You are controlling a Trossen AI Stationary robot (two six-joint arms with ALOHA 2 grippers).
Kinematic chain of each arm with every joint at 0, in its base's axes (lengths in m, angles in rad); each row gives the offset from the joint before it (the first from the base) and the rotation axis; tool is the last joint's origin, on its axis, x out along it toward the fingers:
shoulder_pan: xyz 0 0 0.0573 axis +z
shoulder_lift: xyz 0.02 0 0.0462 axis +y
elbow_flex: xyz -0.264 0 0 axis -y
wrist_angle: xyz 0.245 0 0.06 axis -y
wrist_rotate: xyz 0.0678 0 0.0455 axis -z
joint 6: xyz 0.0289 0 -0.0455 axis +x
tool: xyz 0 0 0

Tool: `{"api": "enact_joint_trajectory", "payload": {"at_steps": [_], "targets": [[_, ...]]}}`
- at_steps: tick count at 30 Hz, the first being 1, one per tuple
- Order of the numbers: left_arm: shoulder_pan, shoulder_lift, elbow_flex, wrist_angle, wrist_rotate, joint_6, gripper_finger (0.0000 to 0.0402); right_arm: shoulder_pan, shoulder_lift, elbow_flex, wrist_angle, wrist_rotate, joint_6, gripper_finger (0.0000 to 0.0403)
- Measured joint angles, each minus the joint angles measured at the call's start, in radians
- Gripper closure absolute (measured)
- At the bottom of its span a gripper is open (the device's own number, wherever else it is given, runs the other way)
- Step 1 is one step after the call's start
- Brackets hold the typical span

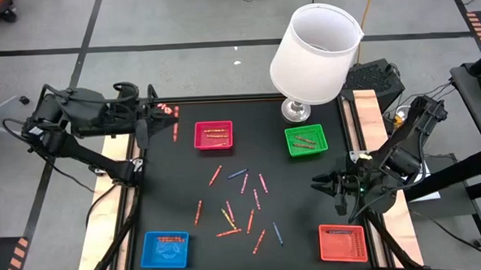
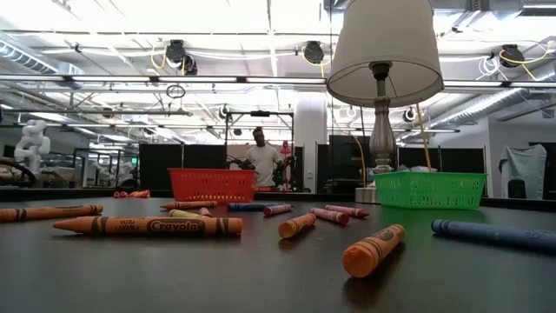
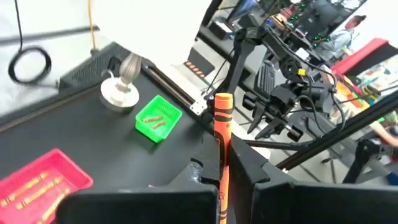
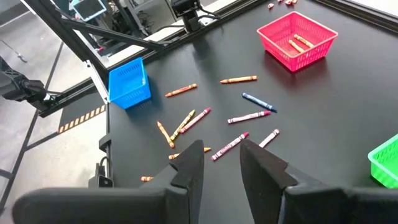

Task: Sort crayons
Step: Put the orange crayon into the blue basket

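Loose crayons (image 1: 242,202) lie scattered mid-table, thin paper-wrapped sticks in orange, pink, yellow and blue. A few more lie in the pink tray (image 1: 213,135), green tray (image 1: 306,140), blue tray (image 1: 166,247) and red tray (image 1: 343,242). The left gripper (image 1: 172,122), at the table's far left edge, is clamped on an orange crayon (image 3: 222,143); only its wrist view shows it upright between the fingers. The right gripper (image 4: 219,155), narrowly parted and holding nothing, hangs over the right side. The low view alone shows a person (image 2: 260,161) beyond the table, far back in the room.
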Motion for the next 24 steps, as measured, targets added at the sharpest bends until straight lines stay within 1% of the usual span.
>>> {"api": "enact_joint_trajectory", "payload": {"at_steps": [5,12,24], "targets": [[0.0,-0.001,0.0,0.012,0.0,0.098,0.0395,0.0,0.0,0.0,0.0,0.0,0.0,0.0314],[0.0,0.0,0.0,0.012,0.0,0.158,0.0395,0.0,0.0,0.0,0.0,0.0,0.0,0.0314],[0.0,0.0,0.0,0.035,0.0,0.7,0.0395,0.0,0.0,0.0,0.0,-0.004,0.0,0.0314]]}}
